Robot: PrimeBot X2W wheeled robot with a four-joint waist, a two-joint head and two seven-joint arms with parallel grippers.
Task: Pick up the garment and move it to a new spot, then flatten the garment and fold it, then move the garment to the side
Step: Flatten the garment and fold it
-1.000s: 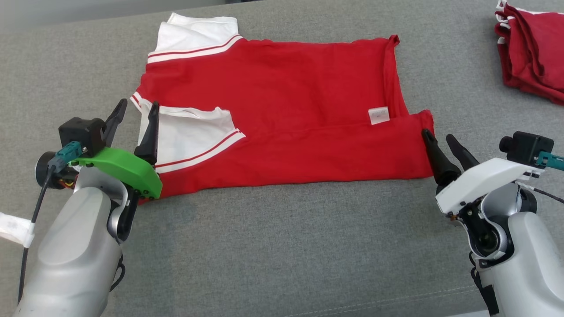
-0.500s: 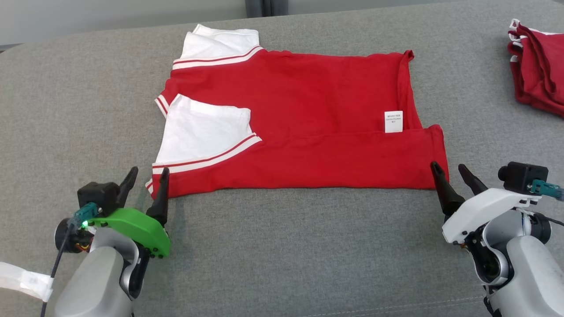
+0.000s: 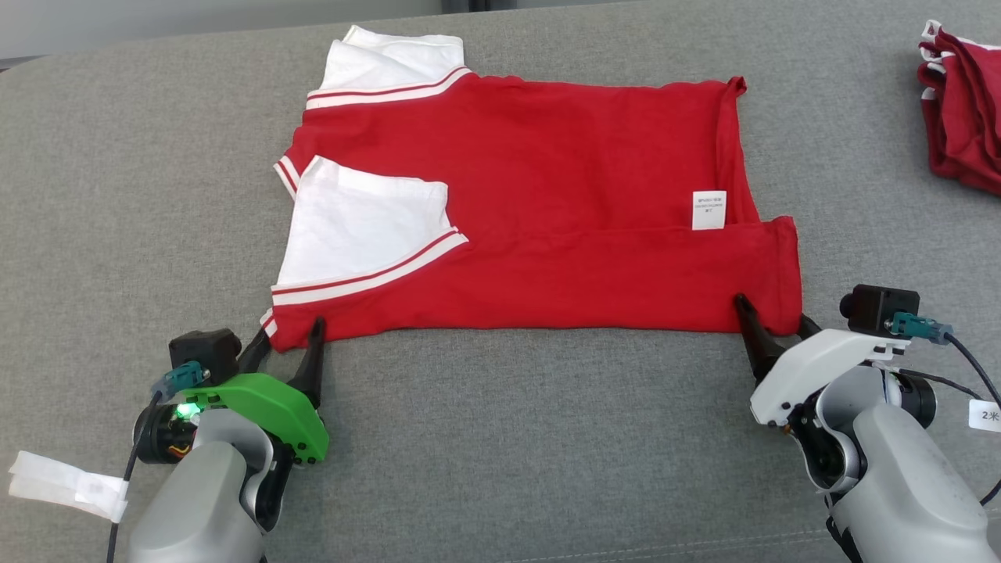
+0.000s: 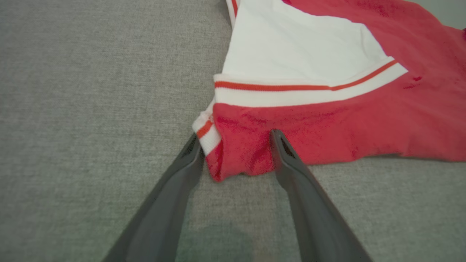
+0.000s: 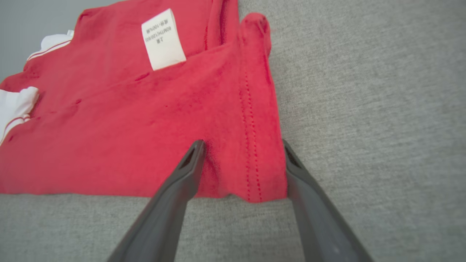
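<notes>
The shirt (image 3: pixel 547 172) lies flat with one long fold made, its near corners between the spread fingers of the left tool (image 3: pixel 288 332) and right tool (image 3: pixel 773 313). Further folds and moving it aside likely remain.

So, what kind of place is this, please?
Probably an indoor clothes-folding practice station: a wide grey fabric-covered surface, a partly folded red-and-white shirt laid on it, and another red garment bunched at its far right.
</notes>
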